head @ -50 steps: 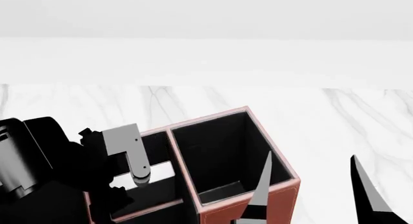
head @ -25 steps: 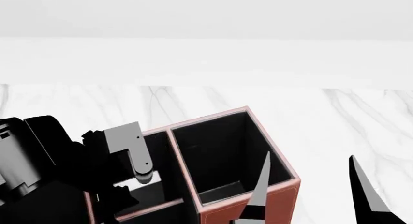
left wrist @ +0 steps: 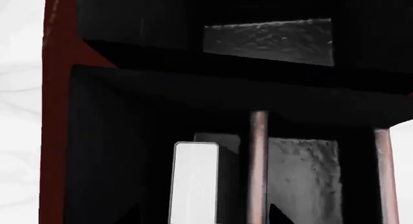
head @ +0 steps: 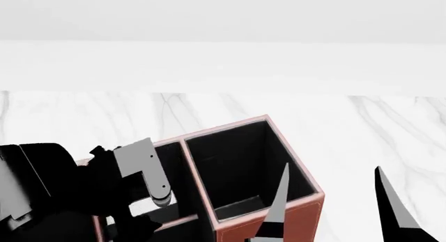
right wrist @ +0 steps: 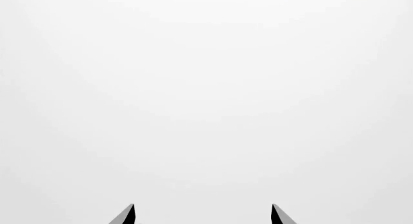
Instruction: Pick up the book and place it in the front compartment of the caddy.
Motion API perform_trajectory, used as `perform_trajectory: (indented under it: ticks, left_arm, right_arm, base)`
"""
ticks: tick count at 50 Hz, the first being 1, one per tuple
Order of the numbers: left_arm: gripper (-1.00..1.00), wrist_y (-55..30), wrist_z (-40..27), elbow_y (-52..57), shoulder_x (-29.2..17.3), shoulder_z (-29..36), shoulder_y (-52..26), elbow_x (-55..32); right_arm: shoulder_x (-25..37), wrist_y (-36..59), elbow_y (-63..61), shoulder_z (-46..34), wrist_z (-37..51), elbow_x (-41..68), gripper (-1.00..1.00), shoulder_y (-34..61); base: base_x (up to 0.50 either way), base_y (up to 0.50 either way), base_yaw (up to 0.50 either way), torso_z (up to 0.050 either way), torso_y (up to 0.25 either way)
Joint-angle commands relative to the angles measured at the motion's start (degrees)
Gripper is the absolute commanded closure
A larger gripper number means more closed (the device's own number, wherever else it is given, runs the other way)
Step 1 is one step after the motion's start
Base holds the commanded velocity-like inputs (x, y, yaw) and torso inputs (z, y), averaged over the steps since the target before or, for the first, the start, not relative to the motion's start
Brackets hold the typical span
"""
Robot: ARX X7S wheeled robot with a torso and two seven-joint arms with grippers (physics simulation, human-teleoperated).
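Observation:
The reddish-brown caddy with a pale rim and black lining stands at the bottom centre of the head view. My left arm's wrist hangs over its lower left compartments and hides the fingers there. In the left wrist view I look down into the caddy. The book stands inside a dark compartment, white page edge up, next to a pale divider. My left gripper is open, its tips wide on either side of the book and apart from it. My right gripper is open and empty beside the caddy's tall compartment; it faces blank white in its own view.
The white marble table runs out behind and to the right of the caddy, with a plain white wall beyond. The caddy's tall rear compartment stands between my two arms. No mug is in view.
My left arm has shifted slightly down and toward me over the caddy's low compartments. The right gripper and the caddy have hardly moved.

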Motion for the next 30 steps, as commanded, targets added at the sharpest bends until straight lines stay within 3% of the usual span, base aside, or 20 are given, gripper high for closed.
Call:
perform_trajectory:
  ticks: [1,16,30]
  left_arm:
    - [-1.0,-0.8,-14.6,12.8,-5.0,-7.0,2.7,-4.5]
    - [-1.0,2.3,-29.8,35.0,-15.6,-16.3,5.2,-12.8]
    - [-1.0,6.1,-40.9,44.9,-20.6,-18.5,9.3,-11.3]
  right_arm:
    - [0.2,0.9,-1.5,-0.1,0.5,0.2,-1.0,0.3]
    - [0.1,1.2,-1.8,-1.0,0.5,-0.4,-1.0,0.7]
    - [0.1,1.6,-2.3,-1.6,0.6,-0.7,-1.0,0.9]
  base:
    - [0.0,0.0,0.0,0.0,0.0]
    - [0.0,0.0,0.0,0.0,0.0]
    - [0.0,0.0,0.0,0.0,0.0]
